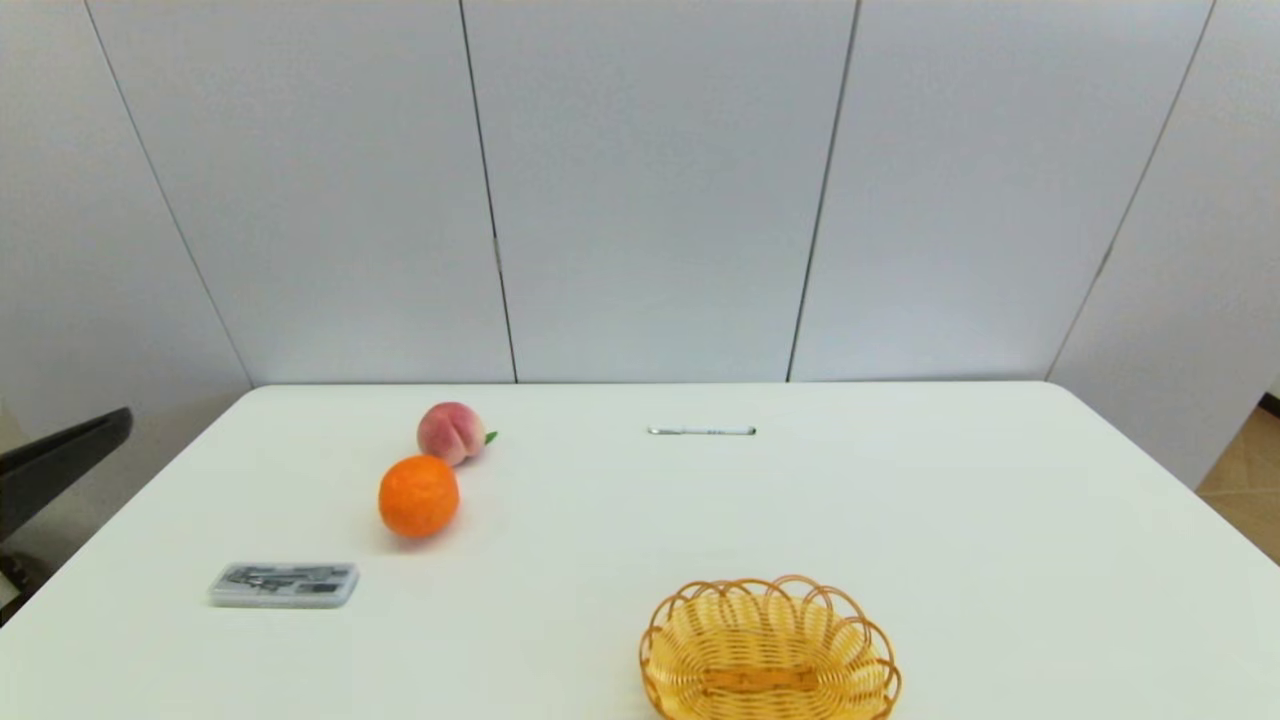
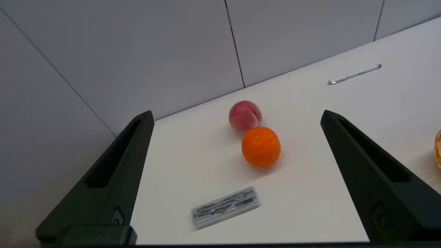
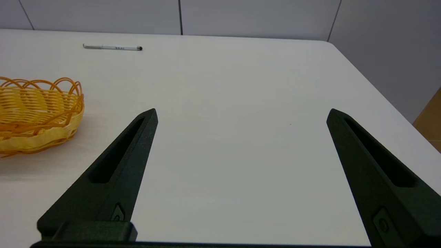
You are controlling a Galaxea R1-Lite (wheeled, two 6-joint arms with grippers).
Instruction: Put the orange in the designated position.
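Your left gripper (image 2: 237, 117) hung off the table's left edge with its two fingers spread wide and nothing between them. Nearest ahead of it lay a clear plastic case of drawing instruments (image 2: 225, 207), flat on the white table (image 2: 310, 193). Just past that case, roughly centred in the gap between the fingers as the left wrist camera saw it, sat the orange (image 2: 261, 146), resting on the tabletop and untouched by either gripper. Right behind the orange, touching it or nearly so, was the pink peach (image 2: 245, 115). Farther off and toward the fingers' right side, a white pen (image 2: 355, 74) lay near the table's back edge.

Your right gripper (image 3: 242, 115) hovered over the table's right part, fingers likewise wide apart and empty. Bare white tabletop lay straight ahead of it. Off to its left side stood the yellow wicker basket (image 3: 41, 137), near the table's front edge, and beyond the basket lay the same pen. The orange was well apart from this gripper, out of its camera's sight.
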